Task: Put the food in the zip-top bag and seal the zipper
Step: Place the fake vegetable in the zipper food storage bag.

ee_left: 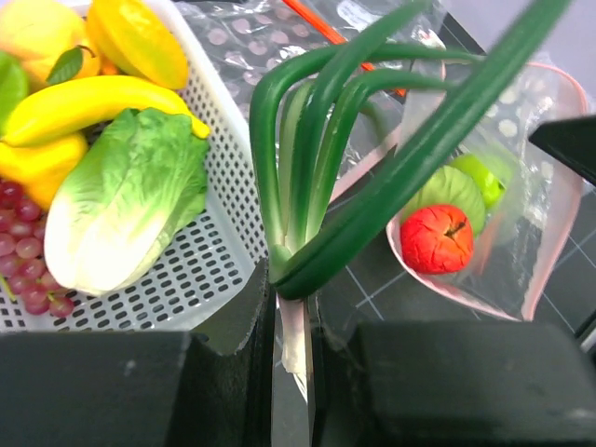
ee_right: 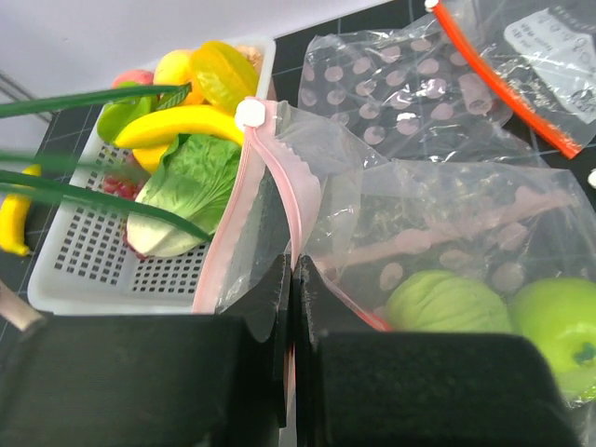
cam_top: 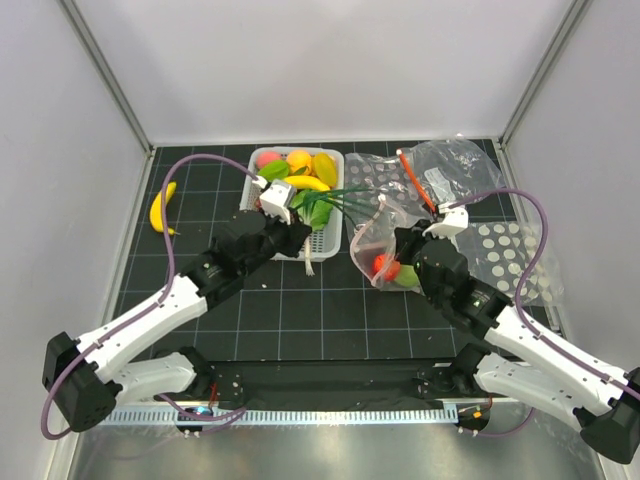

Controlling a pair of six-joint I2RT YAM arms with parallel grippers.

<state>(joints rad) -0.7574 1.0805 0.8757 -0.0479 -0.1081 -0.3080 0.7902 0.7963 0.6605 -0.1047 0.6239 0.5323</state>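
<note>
Left gripper (ee_left: 291,315) pinches the pale stem of a glossy, tubular green onion (ee_left: 419,154) between the white mesh basket (ee_left: 223,196) and the crinkly clear zip-top bag (ee_right: 438,205) right of it; right gripper (ee_right: 293,279) clamps its pink zipper (ee_right: 281,186)

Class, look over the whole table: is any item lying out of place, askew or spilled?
Yes. One yellow banana lies alone on the black table, outside the white mesh basket and off to its left, the only piece loose on the table. Nothing looks spilled or damaged.
</note>
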